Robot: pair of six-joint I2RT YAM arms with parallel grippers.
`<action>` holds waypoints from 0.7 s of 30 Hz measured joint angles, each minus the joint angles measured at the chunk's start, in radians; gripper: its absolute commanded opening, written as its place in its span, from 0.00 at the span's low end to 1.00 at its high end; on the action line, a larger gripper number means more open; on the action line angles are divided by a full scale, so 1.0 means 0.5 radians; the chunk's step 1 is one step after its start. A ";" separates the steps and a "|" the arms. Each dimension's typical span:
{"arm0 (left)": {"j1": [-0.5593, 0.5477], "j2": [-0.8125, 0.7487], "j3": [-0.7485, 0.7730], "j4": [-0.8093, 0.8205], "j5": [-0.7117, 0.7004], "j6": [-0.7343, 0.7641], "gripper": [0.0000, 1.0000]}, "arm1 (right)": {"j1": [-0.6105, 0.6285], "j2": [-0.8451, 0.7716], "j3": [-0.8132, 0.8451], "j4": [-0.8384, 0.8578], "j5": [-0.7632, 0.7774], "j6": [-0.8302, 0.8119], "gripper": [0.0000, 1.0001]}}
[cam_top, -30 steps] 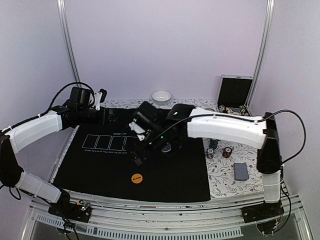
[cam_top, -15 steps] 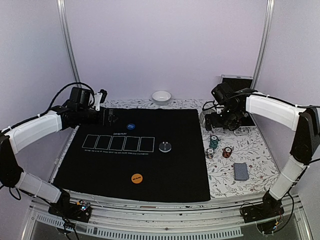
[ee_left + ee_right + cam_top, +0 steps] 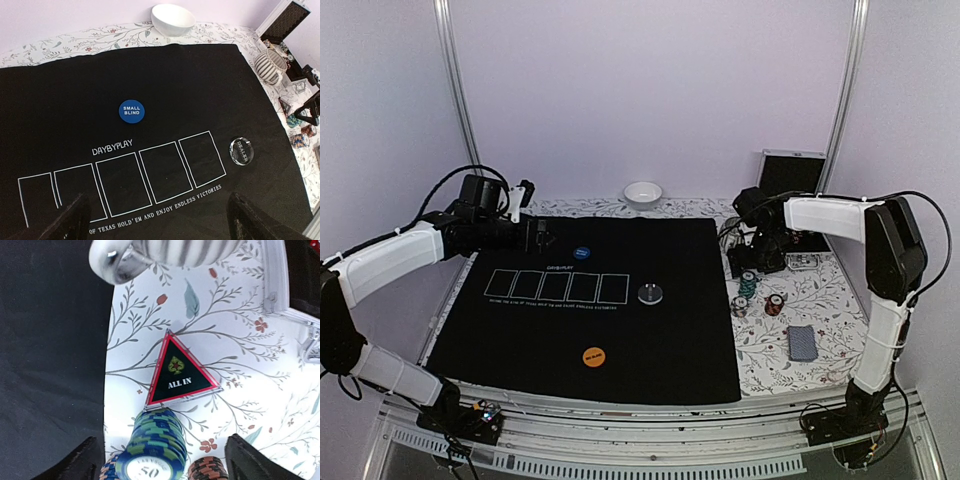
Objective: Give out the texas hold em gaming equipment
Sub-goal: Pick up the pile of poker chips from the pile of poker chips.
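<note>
Black mat [image 3: 570,340] holds dealer button [image 3: 650,294]; right gripper [image 3: 162,460] swung away, wide above ALL IN marker [image 3: 180,372], likely next pick; left gripper [image 3: 155,220] wide.

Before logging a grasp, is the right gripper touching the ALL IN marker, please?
Apart: the right wrist view shows cloth between the right gripper and the ALL IN marker.

Left arm [image 3: 390,260] outstretched, left fingers [image 3: 70,221] spread wide; right arm [image 3: 825,215] bent inward, right fingers [image 3: 82,461] wide apart

White arm shells [image 3: 390,262], blk joints [image 3: 335,330], cables [image 3: 438,190]
</note>
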 measured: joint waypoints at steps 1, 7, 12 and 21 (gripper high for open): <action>0.000 0.000 0.000 -0.002 0.000 0.002 0.97 | 0.000 0.024 0.005 0.004 -0.006 -0.008 0.80; 0.000 0.000 0.000 -0.003 -0.005 0.021 0.97 | 0.000 0.088 0.011 0.008 -0.051 -0.019 0.69; 0.000 0.000 0.000 -0.003 -0.024 0.028 0.97 | 0.000 0.088 0.011 0.016 -0.061 -0.019 0.68; 0.000 0.000 0.000 -0.003 -0.035 0.034 0.97 | 0.000 0.091 0.011 0.020 -0.059 -0.020 0.63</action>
